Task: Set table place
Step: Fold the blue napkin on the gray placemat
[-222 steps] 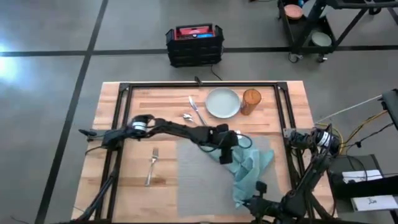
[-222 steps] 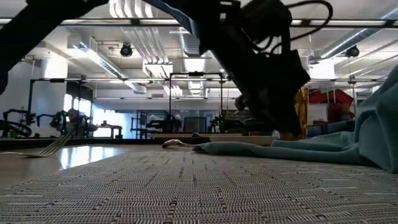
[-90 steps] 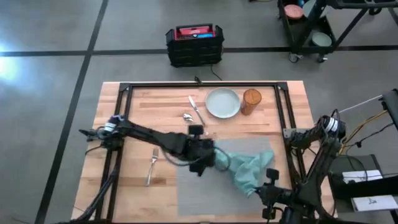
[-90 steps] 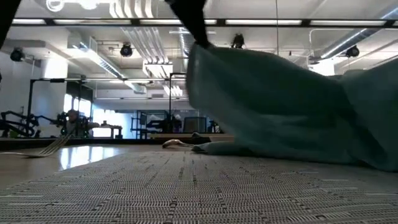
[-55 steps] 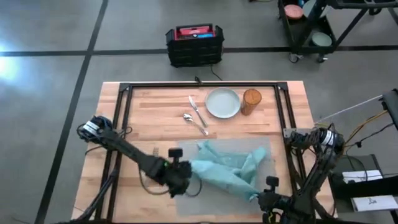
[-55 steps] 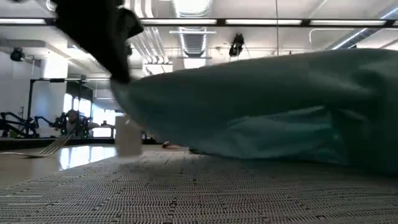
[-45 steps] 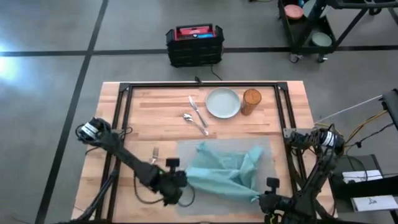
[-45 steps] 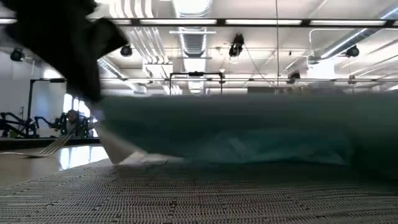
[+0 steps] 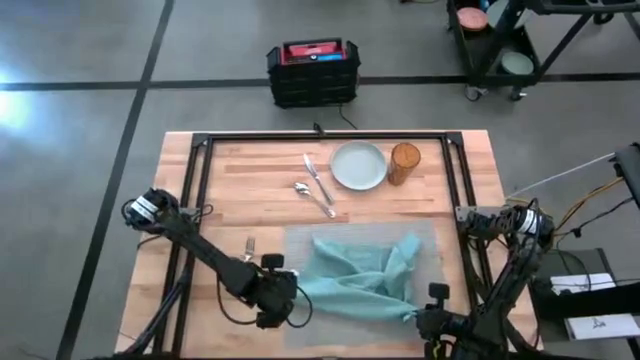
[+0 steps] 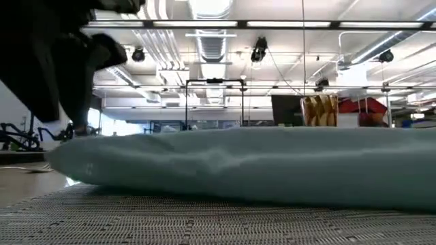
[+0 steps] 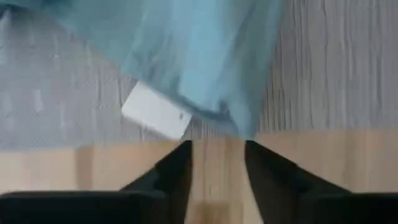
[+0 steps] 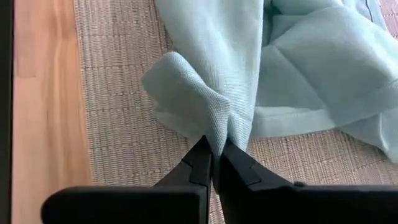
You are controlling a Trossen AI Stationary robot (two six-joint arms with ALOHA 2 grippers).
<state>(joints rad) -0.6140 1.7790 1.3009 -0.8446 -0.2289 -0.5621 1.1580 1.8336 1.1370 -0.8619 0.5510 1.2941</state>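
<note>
On the placemat (image 9: 432, 245), right claw (image 12: 214, 163) pinches napkin (image 12: 249, 74).

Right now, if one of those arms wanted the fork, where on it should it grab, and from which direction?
Probably the handle. The fork lies flat on the bare table, just off the placemat's left edge, its tines showing above the left gripper, which covers most of the handle. Flat metal suggests coming straight down, fingers across the narrow handle, once that arm clears away.

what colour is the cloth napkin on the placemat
Teal; the napkin shows best in the right wrist view.
</note>
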